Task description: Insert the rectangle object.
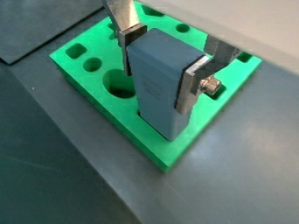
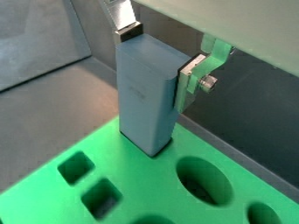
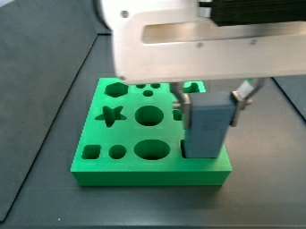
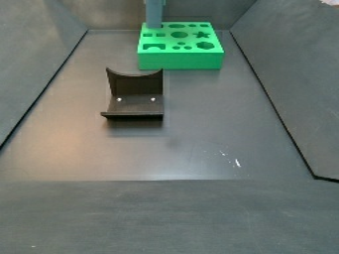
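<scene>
The rectangle object (image 1: 162, 87), a tall plain blue-grey block, stands upright between my gripper's fingers in both wrist views (image 2: 146, 96). My gripper (image 1: 160, 61) is shut on its upper part, one silver finger (image 1: 126, 39) on each side. The block's lower end meets the green board (image 1: 82, 74) near a corner, and what lies under it is hidden. In a side view the gripper (image 3: 209, 103) holds the block (image 3: 206, 127) over the board's (image 3: 131, 170) near right corner. In the far side view only the block's lower part (image 4: 154, 12) shows at the board's (image 4: 185, 58) back left.
The green board has cut-out holes: a star (image 3: 111, 114), round holes (image 3: 150, 149), a hexagon and small squares (image 2: 98, 198). A dark fixture (image 4: 134, 95) with a curved top edge stands on the dark floor in front of the board. Dark walls enclose the floor.
</scene>
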Controlling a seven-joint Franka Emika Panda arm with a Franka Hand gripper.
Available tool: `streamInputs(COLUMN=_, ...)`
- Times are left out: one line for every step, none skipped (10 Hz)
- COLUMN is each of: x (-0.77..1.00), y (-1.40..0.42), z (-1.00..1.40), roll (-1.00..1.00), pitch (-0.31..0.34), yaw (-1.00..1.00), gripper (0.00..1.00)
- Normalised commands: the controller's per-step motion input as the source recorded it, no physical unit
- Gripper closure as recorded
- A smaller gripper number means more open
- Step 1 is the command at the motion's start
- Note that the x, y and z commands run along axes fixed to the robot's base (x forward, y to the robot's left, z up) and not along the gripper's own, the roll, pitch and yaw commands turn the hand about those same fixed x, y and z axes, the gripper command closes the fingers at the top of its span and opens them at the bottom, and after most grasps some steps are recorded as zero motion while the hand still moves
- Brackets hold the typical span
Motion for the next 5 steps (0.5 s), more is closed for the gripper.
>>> streamInputs(x=-0.08, y=0.0, z=-0.15, roll=0.35, pitch=0.063, yaw=0.04, gripper=1.0)
streamInputs(x=0.0, y=0.0, z=-0.16, roll=0.38, pitch=0.123, yaw=0.0, gripper=1.0)
streamInputs(x=0.13, y=-0.01, z=-0.37, roll=0.29, pitch=0.124, yaw=0.0, gripper=1.0)
streamInputs(x=0.2, y=-0.04, z=-0.53, roll=0.14, pitch=0.036, yaw=0.0, gripper=1.0)
streamInputs(x=0.22, y=0.0, z=-0.53, roll=0.08, pitch=0.059, yaw=0.0, gripper=1.0)
